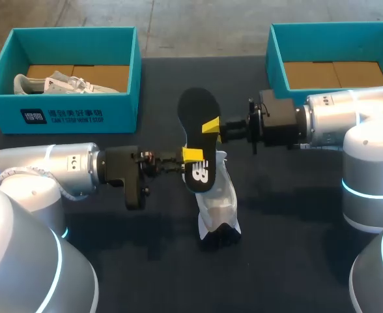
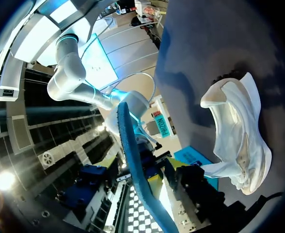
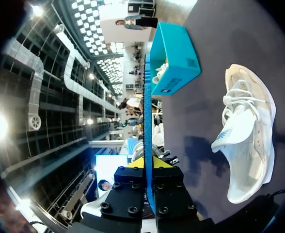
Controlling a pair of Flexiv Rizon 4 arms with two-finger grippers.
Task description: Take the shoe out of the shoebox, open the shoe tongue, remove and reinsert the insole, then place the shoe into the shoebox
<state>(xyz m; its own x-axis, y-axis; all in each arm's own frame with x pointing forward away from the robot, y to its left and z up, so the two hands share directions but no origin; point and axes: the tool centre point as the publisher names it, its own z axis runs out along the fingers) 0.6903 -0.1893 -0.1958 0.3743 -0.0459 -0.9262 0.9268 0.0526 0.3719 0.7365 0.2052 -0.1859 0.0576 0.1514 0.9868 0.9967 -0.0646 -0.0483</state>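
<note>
At the back left corner of the worktop [image 1: 309, 228] stands the left shoebox [image 1: 61, 117], teal in colour. A second shoe [image 1: 55, 83], pale grey, lies inside it against the left wall.

The left arm comes in from the left edge, and the left hand [image 1: 193, 156] is near the middle of the worktop. It is closed on the lower part of the insole [image 1: 195, 107]. In the left wrist view the insole [image 2: 133, 165] passes edge-on between the fingers of this hand.

The insole is black, it is out of the shoe and it is held up above the worktop, with its long side running from back to front.

The shoe [image 1: 217, 195] is white. It lies on the worktop near the middle, under and a little in front of the insole, with no hand touching it. Its opening is wide and the tongue is pulled outward [image 3: 249, 131].

The right hand [image 1: 211, 126] comes from the right edge and grips the insole higher up, on the side opposite to the left hand. In the right wrist view the insole [image 3: 147, 121] stands edge-on between its two fingers.

The right shoebox [image 1: 276, 59], also teal, stands at the back right corner.
</note>
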